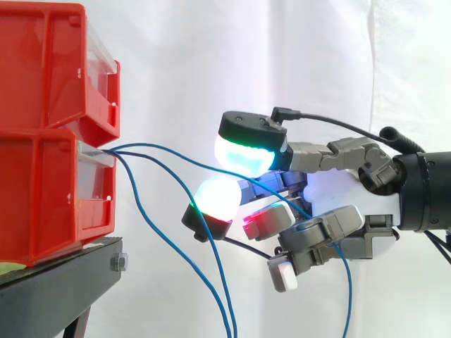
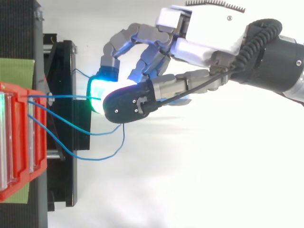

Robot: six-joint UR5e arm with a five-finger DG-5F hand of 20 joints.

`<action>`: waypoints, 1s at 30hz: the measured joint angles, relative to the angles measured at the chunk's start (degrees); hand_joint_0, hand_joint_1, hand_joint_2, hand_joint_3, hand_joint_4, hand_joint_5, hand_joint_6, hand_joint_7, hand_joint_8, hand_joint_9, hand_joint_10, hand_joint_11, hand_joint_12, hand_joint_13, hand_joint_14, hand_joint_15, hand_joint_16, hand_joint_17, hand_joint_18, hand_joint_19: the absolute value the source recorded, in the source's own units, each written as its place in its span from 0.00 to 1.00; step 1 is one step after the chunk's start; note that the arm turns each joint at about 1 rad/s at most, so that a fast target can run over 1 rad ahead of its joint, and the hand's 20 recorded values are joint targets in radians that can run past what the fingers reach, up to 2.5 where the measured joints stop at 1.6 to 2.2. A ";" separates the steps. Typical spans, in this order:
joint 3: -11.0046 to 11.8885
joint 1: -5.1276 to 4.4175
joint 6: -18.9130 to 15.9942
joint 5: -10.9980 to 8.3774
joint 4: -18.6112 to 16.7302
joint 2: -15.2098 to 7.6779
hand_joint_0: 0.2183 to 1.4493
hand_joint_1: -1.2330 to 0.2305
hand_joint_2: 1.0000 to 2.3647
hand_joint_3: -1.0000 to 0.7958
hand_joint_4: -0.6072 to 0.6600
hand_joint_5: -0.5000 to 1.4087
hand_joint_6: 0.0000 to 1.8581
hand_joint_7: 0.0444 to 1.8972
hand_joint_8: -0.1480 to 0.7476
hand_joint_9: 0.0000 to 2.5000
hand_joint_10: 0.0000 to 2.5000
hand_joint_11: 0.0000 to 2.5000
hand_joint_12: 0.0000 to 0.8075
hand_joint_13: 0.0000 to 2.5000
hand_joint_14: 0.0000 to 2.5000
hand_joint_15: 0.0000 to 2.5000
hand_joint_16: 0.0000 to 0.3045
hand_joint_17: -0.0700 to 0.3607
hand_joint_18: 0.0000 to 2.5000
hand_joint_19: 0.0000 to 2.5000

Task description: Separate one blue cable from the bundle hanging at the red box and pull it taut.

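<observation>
red bins (image 1: 42,134): stacked at left on the black stand (image 1: 56,282).
blue cable (image 2: 71,97): runs right from the lower bin's front into the hand.
other blue cables (image 2: 95,158): sag down below it.
hand (image 1: 331,191): at right, fingers (image 1: 246,151) curled, pads clamped on the blue cable.

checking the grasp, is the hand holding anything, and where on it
One blue cable, pinched between the hand's pads partway along, a short run out from the red bin.
</observation>
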State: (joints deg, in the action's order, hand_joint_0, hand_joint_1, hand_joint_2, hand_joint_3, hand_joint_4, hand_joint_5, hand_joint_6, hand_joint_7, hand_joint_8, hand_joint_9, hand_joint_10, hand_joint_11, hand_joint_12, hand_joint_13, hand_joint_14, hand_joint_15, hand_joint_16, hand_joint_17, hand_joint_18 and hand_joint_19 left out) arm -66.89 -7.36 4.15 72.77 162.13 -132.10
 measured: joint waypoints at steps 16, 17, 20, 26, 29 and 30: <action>0.00 -0.86 -0.37 -0.32 0.14 0.00 0.33 0.38 0.00 0.28 0.64 0.16 0.51 0.44 0.60 0.44 0.16 0.48 0.44 0.51 0.35 0.49 0.17 0.43 0.42 0.33; 0.00 -0.87 -0.37 -0.33 0.16 0.00 0.33 0.38 0.00 0.28 0.64 0.16 0.51 0.44 0.60 0.44 0.17 0.48 0.44 0.51 0.35 0.49 0.17 0.43 0.42 0.33; 0.00 -0.88 -0.37 -0.35 0.19 0.00 0.33 0.39 0.00 0.28 0.64 0.16 0.51 0.44 0.59 0.44 0.18 0.48 0.44 0.51 0.35 0.49 0.17 0.43 0.42 0.33; 0.00 -0.90 -0.47 -0.36 0.21 0.00 0.38 0.32 0.02 0.50 0.55 0.15 0.53 0.52 0.58 0.41 0.19 0.47 0.44 0.51 0.36 0.50 0.16 0.42 0.41 0.34; 0.00 -0.89 -0.63 -0.40 0.26 0.00 0.39 0.31 0.02 0.58 0.55 0.15 0.53 0.50 0.58 0.41 0.20 0.46 0.44 0.50 0.39 0.48 0.16 0.42 0.41 0.35; 0.00 -0.89 -0.67 -0.41 0.27 0.00 0.39 0.31 0.02 0.58 0.55 0.15 0.53 0.49 0.58 0.41 0.20 0.46 0.44 0.50 0.39 0.48 0.17 0.43 0.41 0.34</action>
State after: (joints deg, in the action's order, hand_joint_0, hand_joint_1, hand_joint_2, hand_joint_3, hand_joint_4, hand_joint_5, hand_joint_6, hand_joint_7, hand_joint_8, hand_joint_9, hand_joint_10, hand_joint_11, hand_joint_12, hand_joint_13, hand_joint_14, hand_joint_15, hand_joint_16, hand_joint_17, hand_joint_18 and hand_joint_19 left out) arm -66.88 -8.26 3.48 72.37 162.39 -132.10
